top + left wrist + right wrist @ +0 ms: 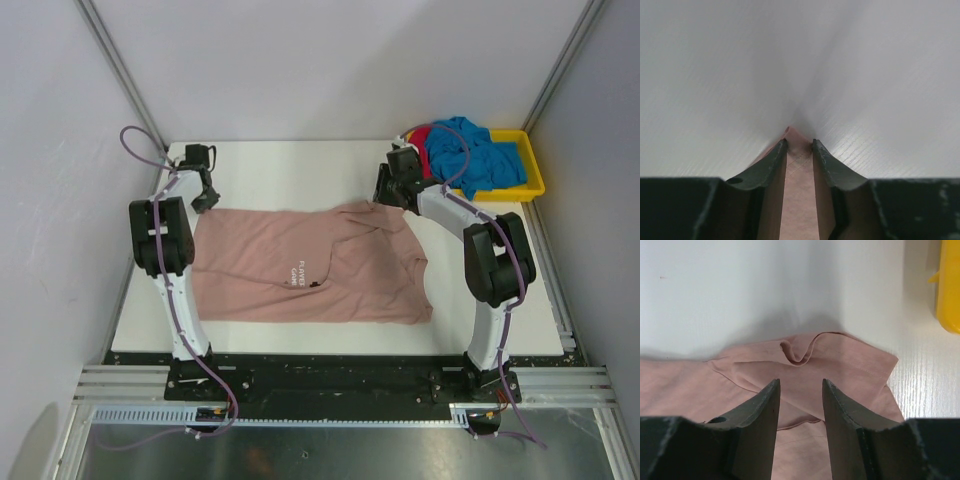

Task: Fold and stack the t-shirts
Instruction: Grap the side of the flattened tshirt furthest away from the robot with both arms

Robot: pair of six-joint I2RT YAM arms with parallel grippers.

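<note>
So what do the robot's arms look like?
Both are white with chunky black joints. A purple cable runs along the left arm and the right arm. The left gripper and right gripper have dark, scuffed, curved fingers.

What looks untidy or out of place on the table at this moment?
The pink t-shirt lies spread out, but its far right part is rumpled, with a raised wrinkle near the right pincer. The blue t-shirt is heaped in the yellow tray.

Bright, even overhead light is flooding the white table [300, 170], the arms are casting only soft shadows, and both wrist views are showing blurred near fingers [760, 415] with slight glare washing out the background.
</note>
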